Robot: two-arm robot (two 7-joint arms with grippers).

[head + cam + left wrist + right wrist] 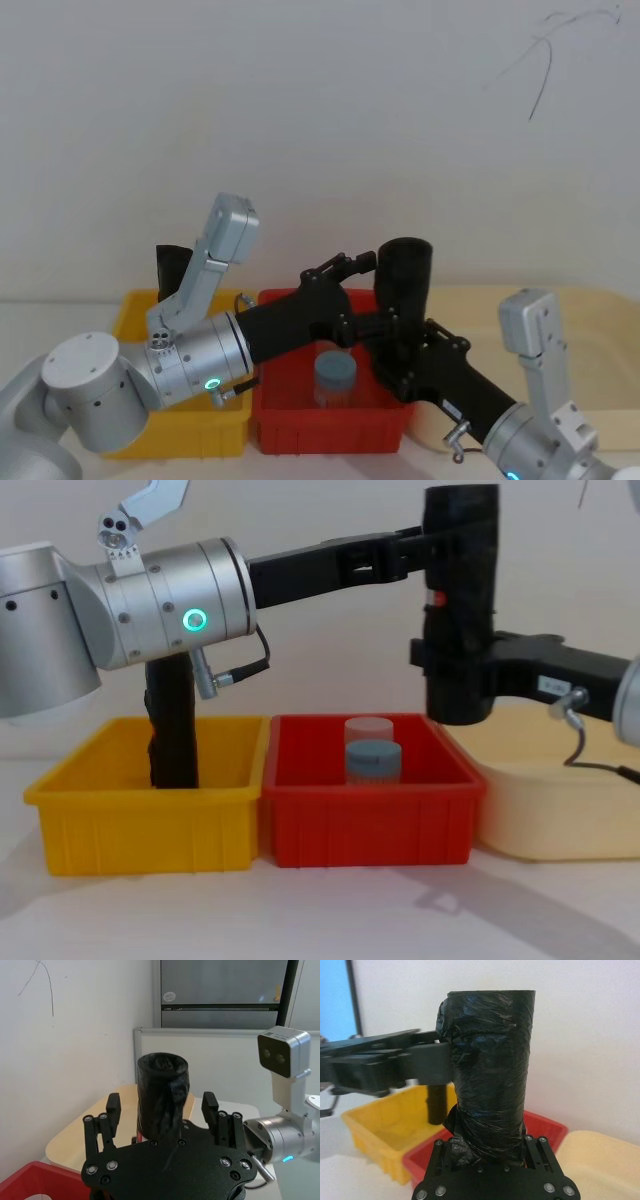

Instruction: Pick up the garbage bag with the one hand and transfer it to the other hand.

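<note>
On the white counter [320, 920] three containers sit in a row: a yellow bin [150, 830], a red bin [370, 825] touching it, and a beige tray [560, 820] on the robot's right. The garbage bag roll [460, 590] hangs upright in the air over the red bin's right end, clear of every container.

The right end effector [445, 670] pinches the roll low on its body. The left end effector [161, 1104] reaches across at the roll's top with its fingers spread, a gap showing on each side. By my reading, the weight is on the right side alone.

The risk lies in that low grip. The roll is tall and glossy, so it could tip or slide through the fingers. A left finger brushing the wrinkled wrap as it backs away could also lever the roll loose. A drop would land it at the right end of the red bin below.
</note>
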